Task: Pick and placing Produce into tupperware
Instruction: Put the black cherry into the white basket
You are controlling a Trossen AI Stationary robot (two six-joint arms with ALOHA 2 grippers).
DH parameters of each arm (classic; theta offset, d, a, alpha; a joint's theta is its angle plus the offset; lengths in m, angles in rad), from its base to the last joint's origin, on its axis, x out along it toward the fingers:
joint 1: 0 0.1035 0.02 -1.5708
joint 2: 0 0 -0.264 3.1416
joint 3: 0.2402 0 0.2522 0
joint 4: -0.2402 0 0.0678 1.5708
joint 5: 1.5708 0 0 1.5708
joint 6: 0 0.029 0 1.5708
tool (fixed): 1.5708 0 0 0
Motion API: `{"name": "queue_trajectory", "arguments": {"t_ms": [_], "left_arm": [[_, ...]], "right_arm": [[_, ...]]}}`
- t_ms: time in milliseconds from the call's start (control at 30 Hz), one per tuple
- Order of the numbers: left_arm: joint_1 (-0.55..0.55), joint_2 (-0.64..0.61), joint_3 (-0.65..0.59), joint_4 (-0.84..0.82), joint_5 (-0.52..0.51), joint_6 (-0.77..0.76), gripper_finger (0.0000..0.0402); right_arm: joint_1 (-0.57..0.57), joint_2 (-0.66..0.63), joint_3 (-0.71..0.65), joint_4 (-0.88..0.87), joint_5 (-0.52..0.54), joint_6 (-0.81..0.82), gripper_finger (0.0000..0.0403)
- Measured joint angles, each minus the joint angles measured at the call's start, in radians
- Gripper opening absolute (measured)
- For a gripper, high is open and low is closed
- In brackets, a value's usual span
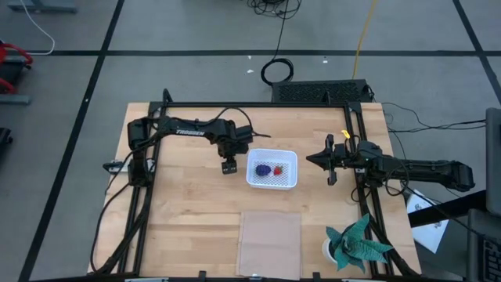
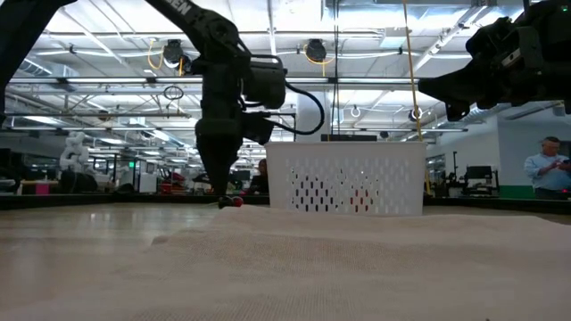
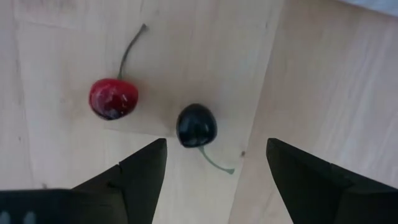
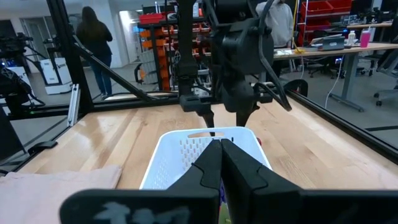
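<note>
At the tupperware's (image 1: 288,182) nine o'clock, the left gripper (image 1: 228,166) hangs spread over two cherries (image 3: 196,125), ready to pinch one; the right gripper (image 1: 323,160) waits pressed together.

A red cherry (image 3: 113,98) and a near-black cherry (image 3: 196,125) lie on pale wood (image 3: 323,81); the white tupperware (image 1: 288,180) has a mesh-patterned bottom.
</note>
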Motion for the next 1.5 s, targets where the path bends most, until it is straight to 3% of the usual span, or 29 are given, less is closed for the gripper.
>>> {"name": "queue_trajectory", "arguments": {"t_ms": [700,1067,1500], "left_arm": [[0.025,0.0,-0.028,0.093,0.0,-0.011,0.0279],[0.025,0.0,-0.028,0.092,0.0,-0.015,0.0215],[0.025,0.0,-0.027,0.092,-0.038,-0.082,0.0209]], "right_arm": [[0.0,0.0,-0.023,0.039,0.005,0.001,0.0],[0.0,0.0,-0.026,0.039,0.006,0.003,0.0],[0.0,0.0,-0.027,0.038,0.007,0.003,0.0]]}}
